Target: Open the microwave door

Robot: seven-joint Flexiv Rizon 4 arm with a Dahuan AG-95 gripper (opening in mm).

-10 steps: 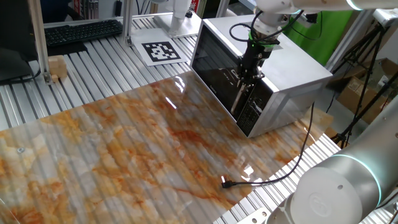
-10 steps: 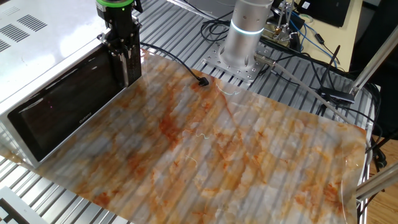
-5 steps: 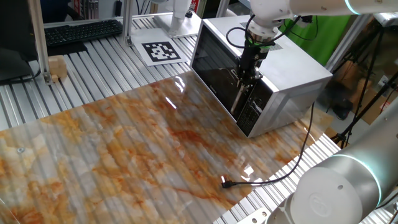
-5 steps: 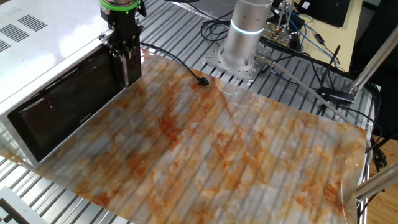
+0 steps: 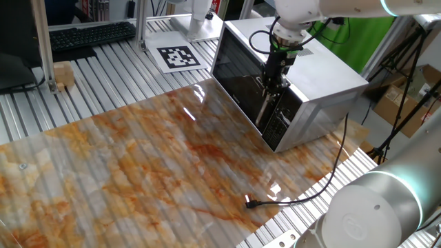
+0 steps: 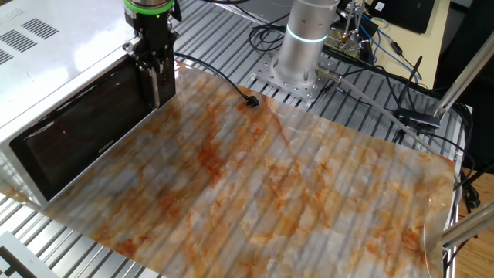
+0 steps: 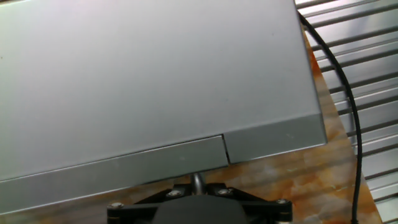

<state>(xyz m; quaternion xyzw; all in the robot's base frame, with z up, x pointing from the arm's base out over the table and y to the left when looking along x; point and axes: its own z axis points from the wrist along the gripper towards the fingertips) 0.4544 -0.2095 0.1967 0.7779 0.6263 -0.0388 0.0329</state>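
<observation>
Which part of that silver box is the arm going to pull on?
Find the microwave on the marbled mat. Its glossy black microwave door has a vertical silver handle under the gripper, beside the narrow button panel; only the handle is a bright bar.

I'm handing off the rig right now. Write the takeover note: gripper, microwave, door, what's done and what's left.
Gripper: down at the front of the microwave, fingers at the door's vertical handle. From these views I cannot tell whether they are clamped on the handle.
Microwave door: shut, flush with the front in both fixed views; the hand view shows only a thin seam along the top edge.
Power cord: unplugged, its plug lying loose on the marbled mat.
Done: approach to the handle.
Left: confirm the grip, then swing the door open.
</observation>
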